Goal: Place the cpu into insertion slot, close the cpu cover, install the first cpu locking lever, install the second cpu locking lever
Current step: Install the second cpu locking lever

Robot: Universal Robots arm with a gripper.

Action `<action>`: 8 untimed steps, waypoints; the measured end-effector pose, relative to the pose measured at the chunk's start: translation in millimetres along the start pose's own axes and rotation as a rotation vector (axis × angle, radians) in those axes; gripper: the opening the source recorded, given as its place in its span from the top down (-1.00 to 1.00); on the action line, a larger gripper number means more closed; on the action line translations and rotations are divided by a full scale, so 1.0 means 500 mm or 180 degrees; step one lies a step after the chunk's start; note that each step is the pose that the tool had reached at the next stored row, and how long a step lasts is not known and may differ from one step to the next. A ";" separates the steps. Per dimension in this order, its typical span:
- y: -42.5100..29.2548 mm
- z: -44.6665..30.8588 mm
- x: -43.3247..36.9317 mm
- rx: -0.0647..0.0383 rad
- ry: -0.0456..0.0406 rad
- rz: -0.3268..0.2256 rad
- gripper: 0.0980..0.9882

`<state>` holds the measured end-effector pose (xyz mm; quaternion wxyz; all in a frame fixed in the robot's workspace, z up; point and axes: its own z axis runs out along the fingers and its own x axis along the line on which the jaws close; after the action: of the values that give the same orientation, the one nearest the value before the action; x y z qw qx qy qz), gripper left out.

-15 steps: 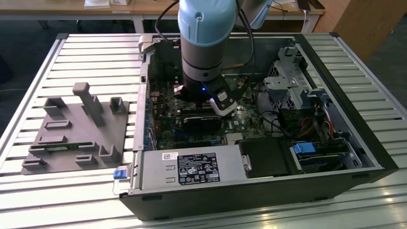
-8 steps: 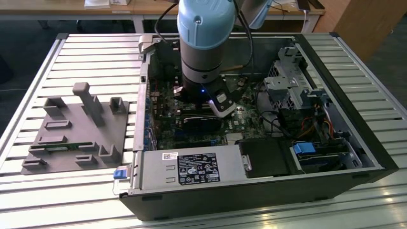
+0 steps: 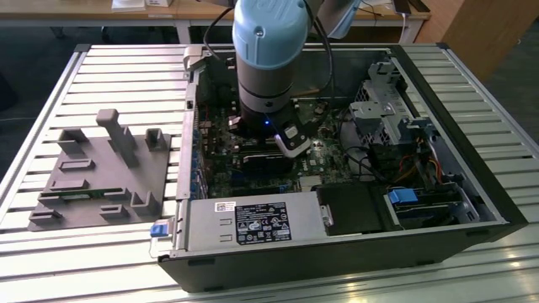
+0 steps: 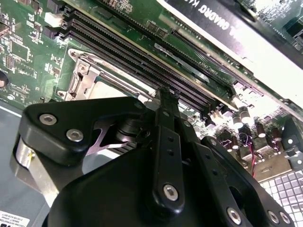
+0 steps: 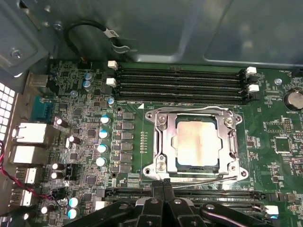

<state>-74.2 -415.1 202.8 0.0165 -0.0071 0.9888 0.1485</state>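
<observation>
cpu seated in slot, cover down over it; gripper fingers pinched together, holding nothing, at socket edge by thin lever wire; lever looks stiff, springy; hook near end.

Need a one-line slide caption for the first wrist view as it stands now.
Cpu seated in its slot, cover closed over it, claw shut at the socket's near edge beside a lever.
</observation>
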 end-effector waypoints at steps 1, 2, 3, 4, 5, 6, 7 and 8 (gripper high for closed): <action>0.000 0.001 0.000 -0.0008 0.0000 0.0000 0.98; 0.000 0.002 0.000 -0.0017 -0.0001 0.0001 0.98; -0.001 0.002 0.000 -0.0028 -0.0001 0.0001 0.98; -0.001 0.003 0.000 -0.0038 -0.0001 0.0001 0.98; -0.001 0.003 0.000 -0.0045 -0.0002 0.0001 0.98; -0.001 0.004 0.000 -0.0050 -0.0002 0.0001 0.98; -0.001 0.005 0.000 -0.0054 -0.0002 0.0001 0.98; -0.002 0.006 0.001 -0.0058 -0.0001 0.0001 0.98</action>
<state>-74.4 -415.0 199.9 0.0166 -0.0070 0.9874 0.1575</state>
